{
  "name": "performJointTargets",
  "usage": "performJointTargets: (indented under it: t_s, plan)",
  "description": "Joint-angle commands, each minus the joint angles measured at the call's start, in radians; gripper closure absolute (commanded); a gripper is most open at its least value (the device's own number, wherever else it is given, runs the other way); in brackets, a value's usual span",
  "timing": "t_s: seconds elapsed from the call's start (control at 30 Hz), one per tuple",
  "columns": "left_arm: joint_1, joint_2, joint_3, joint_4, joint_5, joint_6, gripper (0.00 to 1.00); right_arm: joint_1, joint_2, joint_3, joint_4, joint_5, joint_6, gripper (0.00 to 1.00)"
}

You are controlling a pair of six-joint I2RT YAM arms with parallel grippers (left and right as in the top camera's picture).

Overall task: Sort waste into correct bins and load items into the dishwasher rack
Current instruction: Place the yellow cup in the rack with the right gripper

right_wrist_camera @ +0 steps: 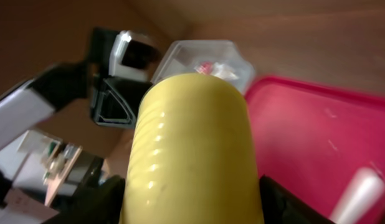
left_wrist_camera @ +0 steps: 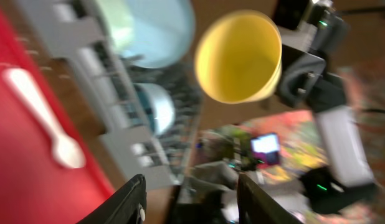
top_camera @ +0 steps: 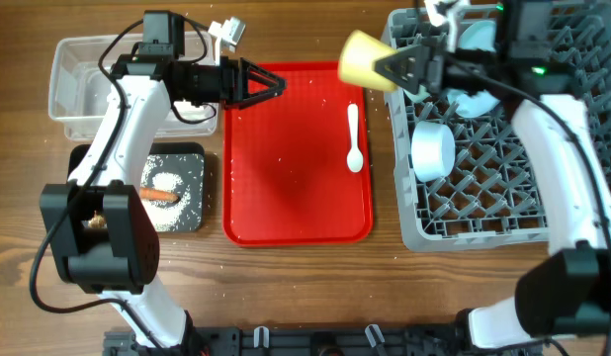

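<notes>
**Obscured:** From overhead, the right gripper (top_camera: 396, 65) covers the base of the small yellow cup (top_camera: 363, 59). The right arm hides part of the crockery at the far edge of the dishwasher rack (top_camera: 483, 222). The left wrist view is motion-blurred. The clear plastic tub (top_camera: 68, 69) shows red and white scraps, too blurred to identify.

**Cup:** It is plain yellow and tapered, with faint ribs along the wall and an empty interior. It is held in the air over the gap between the far right corner of the red tray (top_camera: 286, 208) and the rack's far left corner. It lies on its side with its long axis running left-right across the table. The mouth points toward the left gripper (top_camera: 271, 86) and the base toward the right wrist.

**Fingers:** The right gripper is clamped on the cup's wall, with 1 finger on each side. The left gripper's fingers (left_wrist_camera: 127, 202) stand apart with nothing between them, above the tray's far left corner.

**Other:** 1 white plastic spoon (top_camera: 354, 138) lies on the tray, with its handle toward the far edge. The black tray (top_camera: 192, 148) holds loose rice (top_camera: 182, 178) and 1 orange stick (top_camera: 159, 195).
</notes>
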Motion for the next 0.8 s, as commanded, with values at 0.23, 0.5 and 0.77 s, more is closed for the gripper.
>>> performJointTargets:
  t_s: [0.23, 0.5, 0.77]
  plan:
    - [-0.064, -0.019, 0.001, 0.002, -0.835, 0.005, 0.46, -0.119, -0.328, 0.069, -0.756, 0.916, 0.082, 0.54]
    - [-0.068, -0.019, 0.001, -0.002, -0.855, 0.006, 0.45, -0.086, -0.178, 0.037, -0.928, 0.977, 0.124, 0.54]
    - [-0.068, -0.019, 0.001, -0.027, -0.89, 0.006, 0.46, 0.012, -0.026, -0.09, -0.882, 0.985, 0.14, 0.53]
